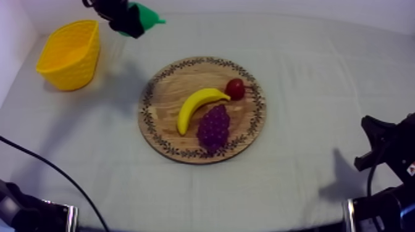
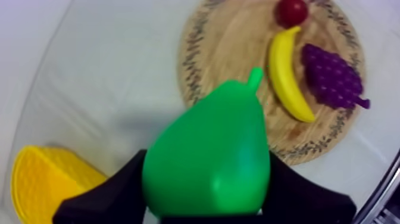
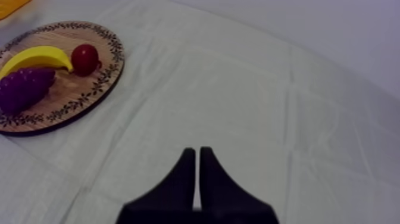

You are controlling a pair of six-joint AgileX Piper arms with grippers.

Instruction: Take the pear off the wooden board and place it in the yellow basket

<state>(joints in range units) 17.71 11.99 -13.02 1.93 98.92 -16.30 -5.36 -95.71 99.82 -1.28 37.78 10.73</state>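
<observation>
1. The left claw (image 1: 128,20) grips the green pear (image 2: 208,158) tight, up in the air.
2. The yellow basket (image 1: 69,52) sits close beside that claw.
3. Farther off lies the wooden board (image 1: 165,102) with the banana (image 1: 197,105), grapes (image 1: 213,126) and small red fruit (image 1: 234,88).
4. Farthest away, the right claw (image 3: 197,173) is pinched shut on nothing.

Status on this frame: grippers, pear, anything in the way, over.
Left gripper jaws shut on pear, aloft beside yellow basket. Right gripper jaws shut on nothing, low over cloth. Nothing between pear and basket.
</observation>
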